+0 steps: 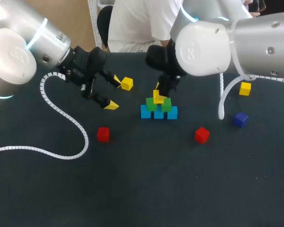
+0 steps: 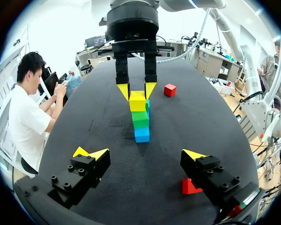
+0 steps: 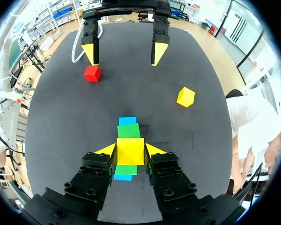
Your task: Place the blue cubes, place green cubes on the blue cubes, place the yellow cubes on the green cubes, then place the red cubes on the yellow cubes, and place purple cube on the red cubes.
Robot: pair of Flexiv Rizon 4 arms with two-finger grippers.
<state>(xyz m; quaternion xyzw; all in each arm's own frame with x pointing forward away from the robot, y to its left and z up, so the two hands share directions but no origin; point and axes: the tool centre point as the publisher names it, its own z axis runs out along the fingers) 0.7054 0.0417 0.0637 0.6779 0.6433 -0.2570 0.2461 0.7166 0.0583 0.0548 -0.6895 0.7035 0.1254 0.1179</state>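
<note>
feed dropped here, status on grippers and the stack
left gripper open, off to the side. right gripper opening to let go of yellow cube atop green cubes. red cubes lie clear of them.

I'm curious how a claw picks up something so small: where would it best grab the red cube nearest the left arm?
Probably from straight above, pinching two opposite side faces of the red cube. It sits flat on the table, alone, with bare surface all round, so there is room to come down on either side.
</note>
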